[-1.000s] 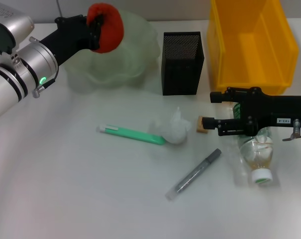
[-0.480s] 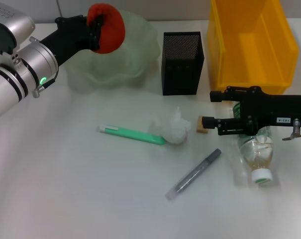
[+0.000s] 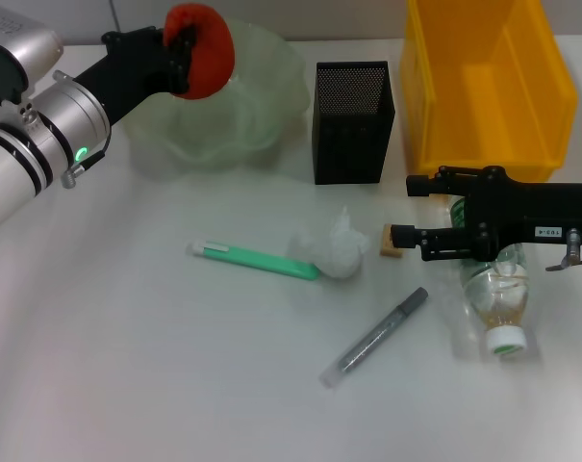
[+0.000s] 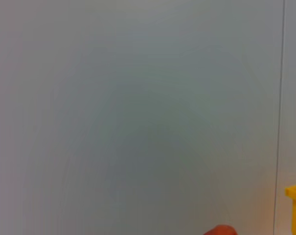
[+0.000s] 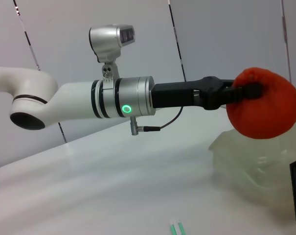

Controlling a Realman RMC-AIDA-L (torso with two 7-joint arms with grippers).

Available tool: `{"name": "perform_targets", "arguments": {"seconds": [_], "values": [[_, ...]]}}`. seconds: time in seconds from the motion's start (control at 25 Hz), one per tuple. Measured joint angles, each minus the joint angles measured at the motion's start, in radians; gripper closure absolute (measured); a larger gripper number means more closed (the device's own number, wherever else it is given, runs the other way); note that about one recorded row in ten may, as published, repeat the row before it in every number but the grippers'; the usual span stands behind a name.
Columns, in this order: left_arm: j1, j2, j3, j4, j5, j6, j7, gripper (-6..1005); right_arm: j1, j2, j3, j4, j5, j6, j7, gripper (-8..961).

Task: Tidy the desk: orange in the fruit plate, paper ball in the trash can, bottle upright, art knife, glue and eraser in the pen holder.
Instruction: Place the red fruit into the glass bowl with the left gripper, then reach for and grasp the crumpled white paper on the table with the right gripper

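Left claw (image 3: 183,58) clenched on the orange (image 3: 202,50) above the fruit plate (image 3: 262,115), a fingertip visible against the fruit.

Legible markings: one small white tag on the black body of the right gripper (image 3: 406,237), seen upside down from the head view; its characters are too small to read with certainty. Eraser (image 3: 392,243) print: faint, unreadable. Bottle (image 3: 495,298) label: hidden, unreadable. Nothing else lettered.
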Motion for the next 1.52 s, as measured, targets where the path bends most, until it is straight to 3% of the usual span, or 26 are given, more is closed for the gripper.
{"name": "perform_targets", "arguments": {"seconds": [0.24,0.68,1.0,1.08,1.12,1.2,1.24,1.32,1.36,1.52], "values": [[-0.001,0.0,0.005,-0.011,-0.017,-0.006,0.0,906,0.0,0.001,0.0,0.0,0.0,0.0,0.0,142],[-0.003,0.0,0.008,-0.012,-0.018,-0.008,0.0,469,0.001,0.002,0.0,0.0,0.001,0.0,0.0,143],[0.003,0.001,0.009,-0.011,-0.011,0.02,-0.013,300,0.001,0.002,0.0,0.002,0.006,0.0,0.0,143],[0.023,0.006,0.011,-0.005,-0.004,0.076,-0.046,258,0.0,0.001,0.0,0.001,0.008,0.0,0.0,143],[0.064,0.014,0.021,0.027,0.023,0.171,-0.107,237,-0.001,0.002,0.0,0.0,0.009,0.0,-0.001,143],[0.094,0.017,0.034,0.062,0.048,0.225,-0.154,140,-0.001,0.001,0.0,0.0,0.009,0.001,-0.001,143],[0.094,0.017,0.034,0.062,0.048,0.225,-0.154,140,-0.001,0.001,0.0,0.0,0.009,0.003,-0.001,143],[0.193,0.025,0.094,0.19,0.129,0.37,-0.279,140,0.0,0.001,0.0,0.0,0.009,0.006,-0.001,143],[0.193,0.025,0.094,0.19,0.129,0.37,-0.279,140,0.0,0.001,0.0,0.0,0.009,0.007,-0.001,143],[0.277,0.061,0.138,0.26,0.217,0.538,-0.346,140,0.004,0.0,0.0,0.0,0.009,0.008,-0.001,143]]}}
